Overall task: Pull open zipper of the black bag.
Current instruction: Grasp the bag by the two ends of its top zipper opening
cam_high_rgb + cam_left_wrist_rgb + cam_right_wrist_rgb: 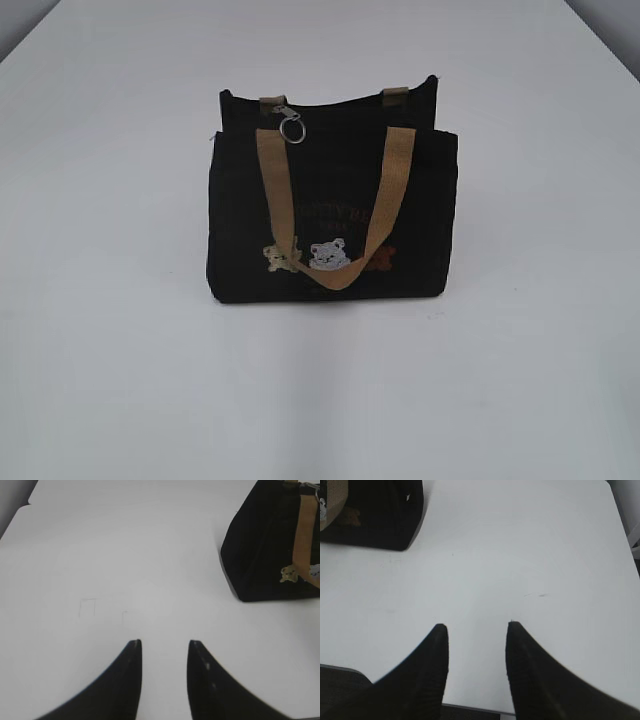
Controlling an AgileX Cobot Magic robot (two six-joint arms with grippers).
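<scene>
The black bag [335, 195] stands upright in the middle of the white table [120, 360], a tan strap [335, 270] hanging down its front over small bear patches. The silver zipper pull with its round ring [290, 128] sits at the top left of the bag. Neither arm shows in the exterior view. My left gripper [164, 642] is open over bare table, with the bag [265, 545] far off at its upper right. My right gripper [476, 626] is open near the table's front edge, the bag [375, 515] at its upper left.
The white table stretches wide on both sides of the bag. Its near edge [470, 710] shows below the right gripper's fingers, and faint pencil marks [90, 605] lie on the surface ahead of the left gripper.
</scene>
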